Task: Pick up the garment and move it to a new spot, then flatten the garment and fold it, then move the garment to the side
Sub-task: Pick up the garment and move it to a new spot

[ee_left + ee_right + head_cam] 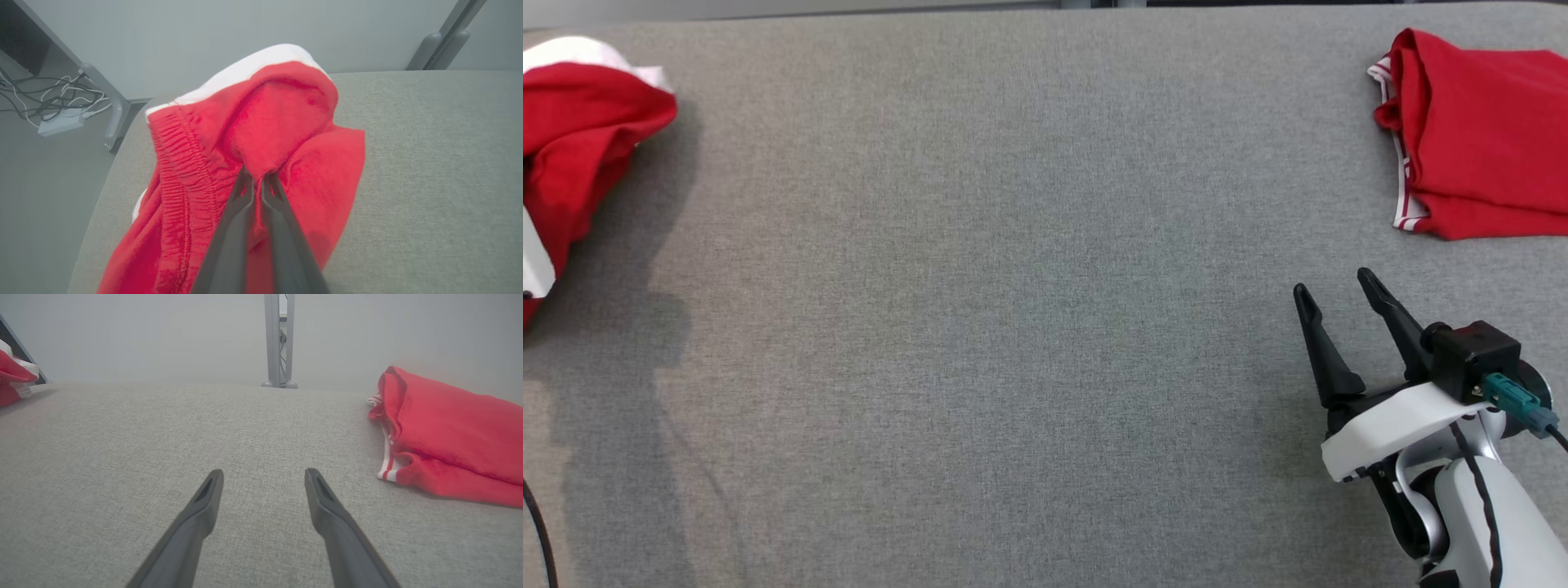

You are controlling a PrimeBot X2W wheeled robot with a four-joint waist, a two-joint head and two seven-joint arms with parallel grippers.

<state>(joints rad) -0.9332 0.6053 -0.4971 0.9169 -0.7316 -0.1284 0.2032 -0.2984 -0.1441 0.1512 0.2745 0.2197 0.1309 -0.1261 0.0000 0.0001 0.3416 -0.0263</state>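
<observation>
The left gripper (257,178) is clenched on a bunched fold of the red garment (282,106), which is heaped right at its fingertips on the grey table (429,163). The right gripper (1333,282) has its fingers spread and empty; a folded red cloth (1478,139) lies ahead to its right

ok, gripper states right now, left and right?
Left gripper: shut, pinching a fold of the crumpled red shorts.
Right gripper: open, holding nothing.

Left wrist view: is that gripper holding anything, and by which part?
Yes: the left gripper is shut on a fold of the crumpled red garment, beside its elastic waistband. The right gripper is open, empty.
</observation>
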